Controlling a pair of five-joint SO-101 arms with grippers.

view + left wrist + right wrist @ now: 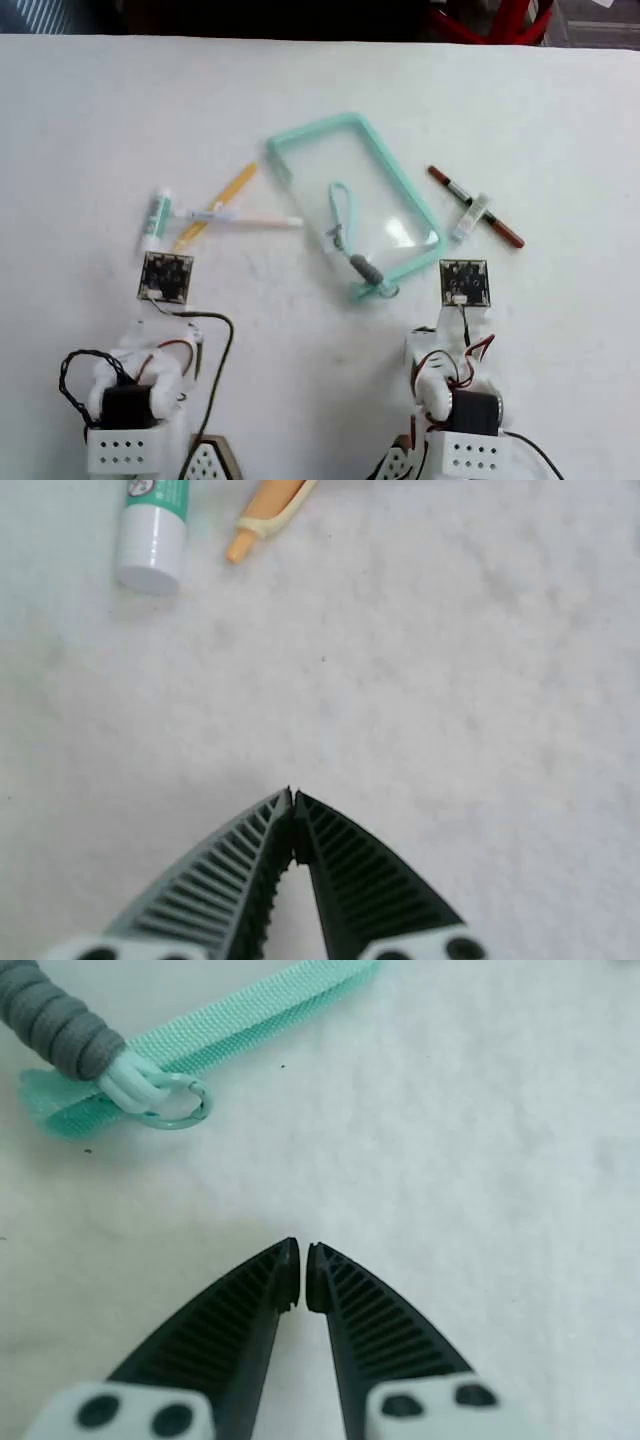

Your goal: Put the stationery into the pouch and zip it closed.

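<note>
A: The left tool [293, 805], how did it stand?

B: Its jaws were together, tips meeting, empty, low over the bare worktop [300, 380] at the near left. The glue stick [155, 525] lay a little beyond it, apart from it.

A: And the right tool [302, 1260]?

B: All but together, with a thin slit between the tips and nothing in them. It sat near the near corner of the pouch [404, 181] without touching it.

A: How was the pouch lying?

B: Flat in the middle of the worktop, clear with a mint-green edge. Its long axis ran on a slant from far left to near right. The grey zip pull [55, 1020] was at the near end, and a thin green loop [343, 210] lay on the clear face.

A: The stationery?

B: All of it was outside the pouch. To the left, the glue stick lay roughly near to far, its white end towards the left tool. The yellow pen [215, 208] slanted from near left to far right. The white pen [260, 219] ran left to right across it, its right end pointing at the pouch. To the right of the pouch, the brown marker [445, 183] ran from far left to near right, with a short white stick [472, 217] lying across it.
</note>
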